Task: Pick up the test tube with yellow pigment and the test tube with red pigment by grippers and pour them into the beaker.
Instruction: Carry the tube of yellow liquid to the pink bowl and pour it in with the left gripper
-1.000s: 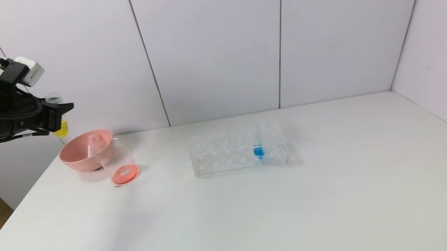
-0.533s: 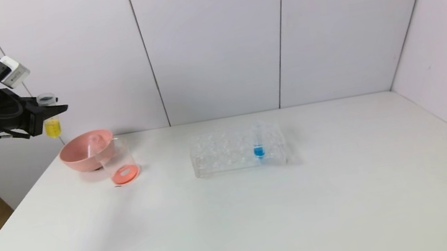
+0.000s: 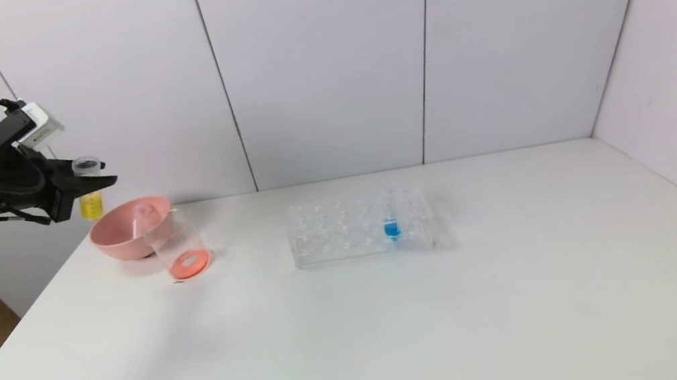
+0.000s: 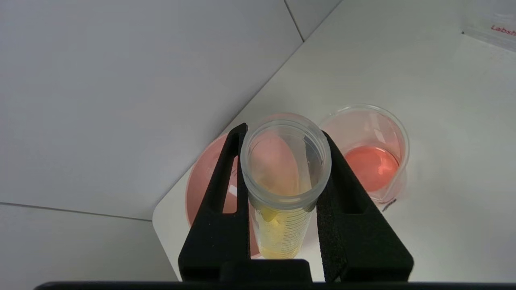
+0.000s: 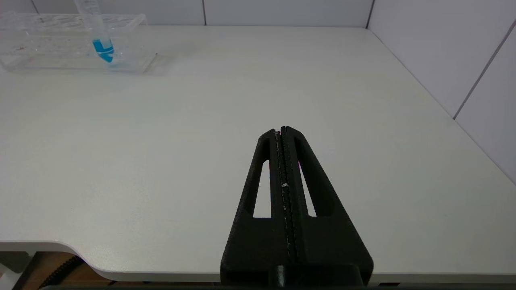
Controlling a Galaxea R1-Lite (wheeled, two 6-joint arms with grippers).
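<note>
My left gripper [image 3: 98, 182] is shut on the test tube with yellow pigment [image 3: 90, 201] and holds it upright in the air, above the far left rim of the pink bowl [image 3: 116, 242]. In the left wrist view the tube [image 4: 282, 225] sits between both fingers [image 4: 217, 201], mouth up, with yellow liquid low in it. The beaker [image 3: 190, 230] stands just in front of the bowl with red-orange liquid in its bottom; it also shows in the left wrist view [image 4: 399, 133]. No tube with red liquid shows; a pale tube [image 3: 134, 227] leans in the bowl. My right gripper [image 5: 281, 129] is shut and empty over the table's front edge.
A clear many-holed rack [image 3: 332, 235] stands mid-table with a blue-liquid tube [image 3: 392, 226] in it; both show in the right wrist view, the rack [image 5: 48, 56] and the tube [image 5: 102, 46]. White walls close the back and right. The table's left edge is near the bowl.
The left gripper swung left and up, then came back a little right and down. The yellow tube went from half hidden behind the fingers to standing upright.
</note>
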